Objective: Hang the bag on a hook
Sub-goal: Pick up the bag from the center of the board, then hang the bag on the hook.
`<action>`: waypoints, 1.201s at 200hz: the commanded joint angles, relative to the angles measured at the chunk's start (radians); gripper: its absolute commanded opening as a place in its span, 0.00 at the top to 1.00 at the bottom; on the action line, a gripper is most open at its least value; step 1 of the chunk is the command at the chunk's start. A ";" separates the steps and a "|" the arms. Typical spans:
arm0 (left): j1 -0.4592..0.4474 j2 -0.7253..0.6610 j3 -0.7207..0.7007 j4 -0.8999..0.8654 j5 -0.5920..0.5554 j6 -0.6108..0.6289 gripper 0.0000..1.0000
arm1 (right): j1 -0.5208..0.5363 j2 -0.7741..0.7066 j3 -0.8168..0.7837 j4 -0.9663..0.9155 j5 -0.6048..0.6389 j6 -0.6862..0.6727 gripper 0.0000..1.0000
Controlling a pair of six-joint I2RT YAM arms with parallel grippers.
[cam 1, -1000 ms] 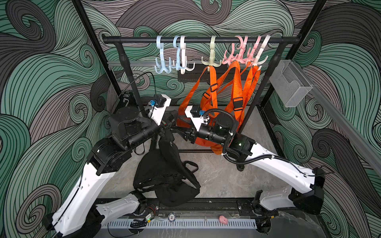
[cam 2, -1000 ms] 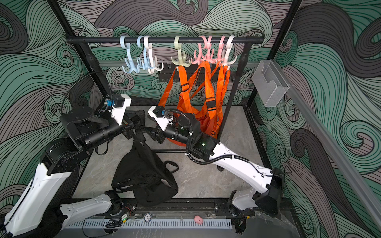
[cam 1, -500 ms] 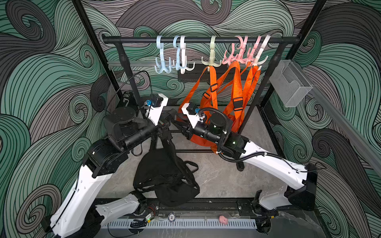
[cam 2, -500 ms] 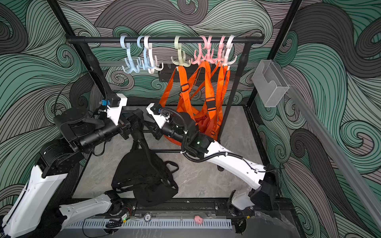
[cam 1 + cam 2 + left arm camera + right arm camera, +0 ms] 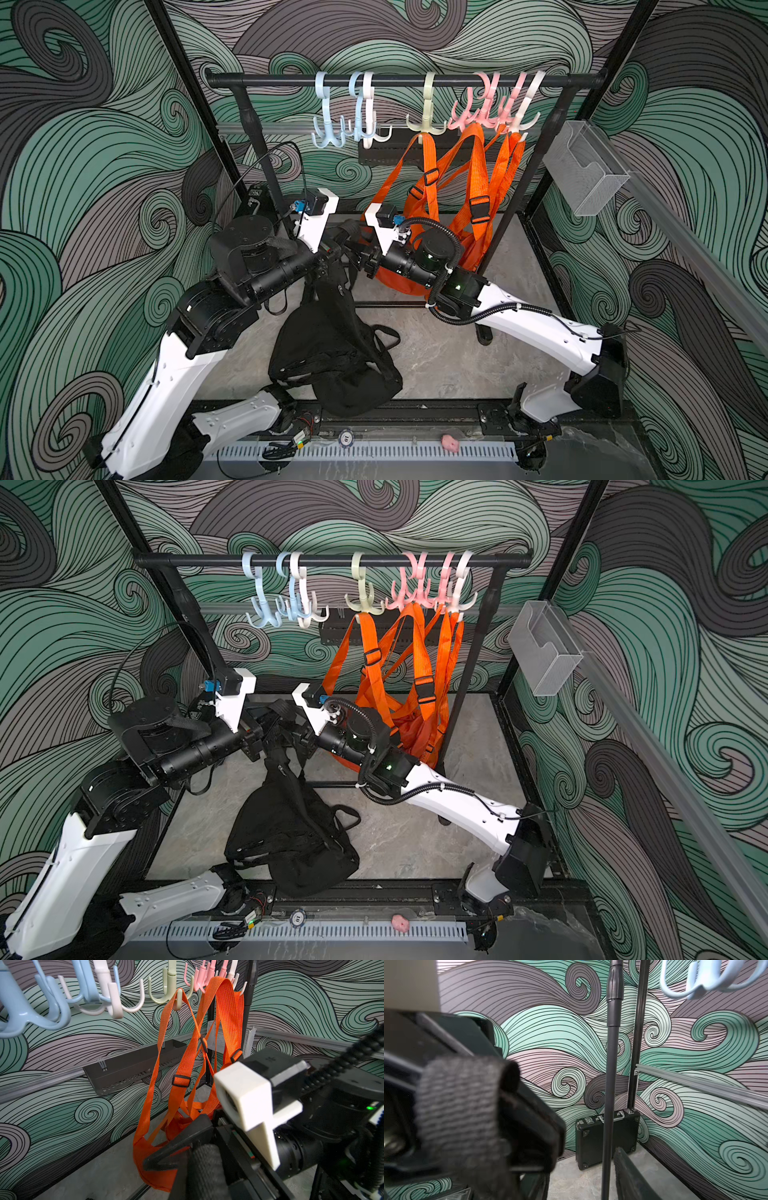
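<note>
The left gripper [image 5: 337, 251], clamped on the strap [image 5: 204, 1167] of the black bag [image 5: 332, 357] slumped on the floor [image 5: 436, 357], faces the part-open right gripper [image 5: 360, 261]; the lift is under way, and the next move should raise the strap onto a free hook [image 5: 326, 135].

1. Black bag [image 5: 332, 353] under the left gripper [image 5: 337, 255] was plain black, strap included.
2. Orange straps [image 5: 476, 174] beyond the right gripper [image 5: 365, 262] were bright orange with black buckles.
3. Above both were pale blue hooks [image 5: 328, 133], a white hook [image 5: 368, 120], a cream-green hook [image 5: 427, 112] and pink hooks [image 5: 488, 118].
4. Walls [image 5: 83, 166] showed teal, mint and grey swirls, black-lined.
5. Floor [image 5: 449, 357] was marbled grey.
</note>
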 commanded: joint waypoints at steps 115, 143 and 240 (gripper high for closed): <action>0.005 0.041 0.058 0.000 -0.488 0.007 1.00 | -0.068 -0.254 -0.147 -0.308 0.123 -0.203 1.00; 0.023 0.084 0.079 -0.011 -0.560 -0.003 1.00 | -0.161 -0.347 -0.060 -0.383 0.022 -0.189 1.00; 0.060 0.341 0.374 -0.067 -0.509 -0.067 1.00 | -0.301 0.275 1.219 -1.080 -0.093 -0.199 1.00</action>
